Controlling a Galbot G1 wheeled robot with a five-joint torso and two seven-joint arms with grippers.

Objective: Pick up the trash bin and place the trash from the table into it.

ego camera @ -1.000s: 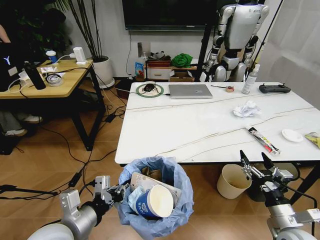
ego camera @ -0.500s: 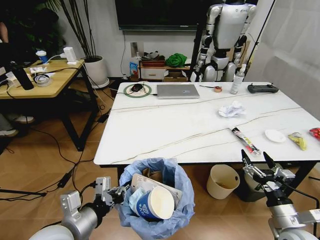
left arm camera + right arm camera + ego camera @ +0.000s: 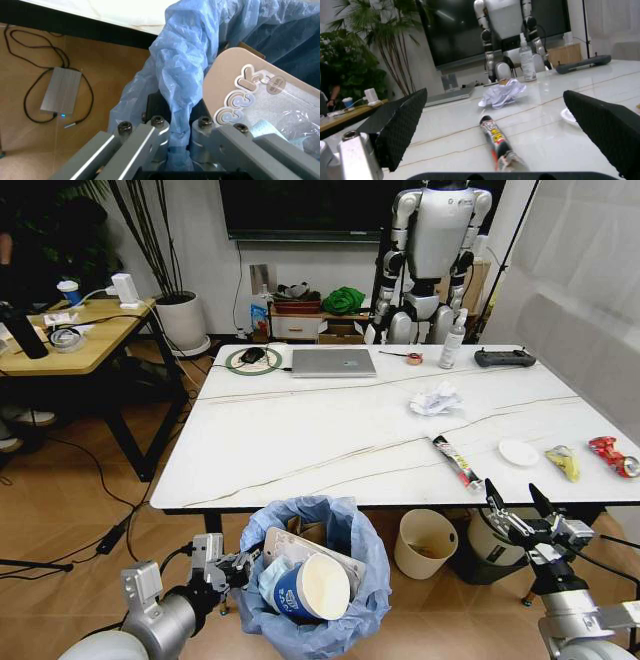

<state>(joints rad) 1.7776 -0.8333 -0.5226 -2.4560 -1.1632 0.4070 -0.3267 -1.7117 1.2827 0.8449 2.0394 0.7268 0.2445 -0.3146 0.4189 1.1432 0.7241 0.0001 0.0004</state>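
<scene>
Up close, left tool (image 3: pixel 177 129) pinches trash bin (image 3: pixel 195 71) liner; right tool (image 3: pixel 520 510) gapes.

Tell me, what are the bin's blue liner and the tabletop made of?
The liner looks like thin plastic film: crinkled, translucent, bunched over the rim. The table has a glossy white top with fine veins, so marble or a marble-look laminate; the look cannot settle which.

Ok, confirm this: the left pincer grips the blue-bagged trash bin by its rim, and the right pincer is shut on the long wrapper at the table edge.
Not quite. The right pincer is open and holds nothing; the right wrist view shows the long wrapper lying on the table between its spread fingers. The rest stands: the left pincer grips the trash bin by its rim.
</scene>
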